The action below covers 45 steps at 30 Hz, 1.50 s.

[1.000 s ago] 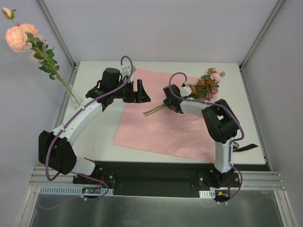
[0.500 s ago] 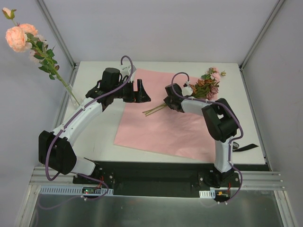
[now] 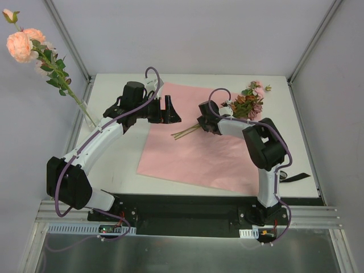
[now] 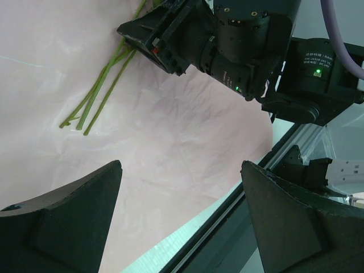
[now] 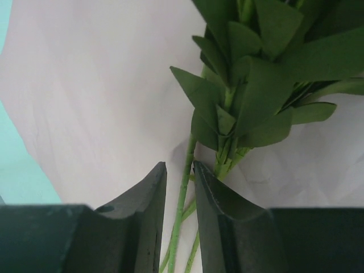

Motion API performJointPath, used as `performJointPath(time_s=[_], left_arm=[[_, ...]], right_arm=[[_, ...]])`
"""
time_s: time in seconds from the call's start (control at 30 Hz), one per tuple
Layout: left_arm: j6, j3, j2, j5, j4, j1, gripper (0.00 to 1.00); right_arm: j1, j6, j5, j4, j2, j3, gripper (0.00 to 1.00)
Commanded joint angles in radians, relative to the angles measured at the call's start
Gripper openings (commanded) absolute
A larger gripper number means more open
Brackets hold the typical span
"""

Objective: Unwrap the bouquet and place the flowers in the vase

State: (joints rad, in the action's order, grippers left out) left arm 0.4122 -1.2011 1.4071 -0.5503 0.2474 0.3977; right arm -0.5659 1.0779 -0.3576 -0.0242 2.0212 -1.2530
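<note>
Right gripper [image 5: 179,166] narrowly parted astride a flower stem [image 5: 182,190], apparently for pickup; no pinch evident. Left gripper [image 4: 181,166] spread wide, empty, above pink paper [image 4: 170,131].

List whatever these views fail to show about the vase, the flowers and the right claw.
- the vase: top view, clear glass, too small to trace its outline.
- right claw: right wrist view, a stem runs between its fingers; contact cannot be told.
- the flowers: right wrist view, blooms cut off by the top edge.
</note>
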Motion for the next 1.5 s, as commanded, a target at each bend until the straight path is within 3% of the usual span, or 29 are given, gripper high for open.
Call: performJointPath(time_s=[0.0, 0.17, 0.4, 0.5, 0.6, 0.73, 0.87, 1.07, 1.23, 1.37, 1.47], left_arm=[[0.017, 0.006, 0.006, -0.031, -0.031, -0.014, 0.85], [0.020, 0.008, 0.009, -0.034, -0.033, -0.016, 0.85], [0.023, 0.008, 0.015, -0.034, -0.034, -0.019, 0.85], [0.023, 0.009, 0.016, -0.034, -0.036, -0.019, 0.85], [0.022, 0.009, 0.015, -0.033, -0.034, -0.020, 0.85], [0.020, 0.009, 0.009, -0.031, -0.034, -0.022, 0.85], [0.019, 0.011, 0.006, -0.028, -0.034, -0.031, 0.85], [0.022, 0.011, 0.006, -0.034, -0.036, -0.043, 0.85], [0.023, 0.011, 0.004, -0.034, -0.036, -0.048, 0.85], [0.025, 0.011, 0.009, -0.037, -0.034, -0.057, 0.85], [0.028, 0.009, 0.013, -0.043, -0.034, -0.063, 0.85]], right_arm=[[0.001, 0.103, -0.033, 0.136, 0.031, -0.043, 0.30], [-0.003, 0.132, -0.075, 0.354, 0.066, -0.169, 0.25], [-0.020, 0.132, -0.093, 0.379, 0.094, -0.209, 0.22], [-0.022, 0.114, -0.103, 0.403, 0.103, -0.235, 0.10], [-0.020, 0.059, -0.086, 0.322, 0.103, -0.227, 0.01], [-0.020, -0.076, -0.080, 0.125, 0.024, -0.143, 0.01], [-0.032, -0.200, -0.164, 0.029, -0.149, -0.036, 0.01], [-0.035, -0.283, -0.169, -0.192, -0.327, 0.139, 0.01], [-0.031, -0.315, -0.089, -0.328, -0.371, 0.224, 0.01], [-0.032, -0.360, -0.015, -0.323, -0.375, 0.242, 0.01], [-0.048, -0.397, -0.040, -0.185, -0.345, 0.205, 0.01]])
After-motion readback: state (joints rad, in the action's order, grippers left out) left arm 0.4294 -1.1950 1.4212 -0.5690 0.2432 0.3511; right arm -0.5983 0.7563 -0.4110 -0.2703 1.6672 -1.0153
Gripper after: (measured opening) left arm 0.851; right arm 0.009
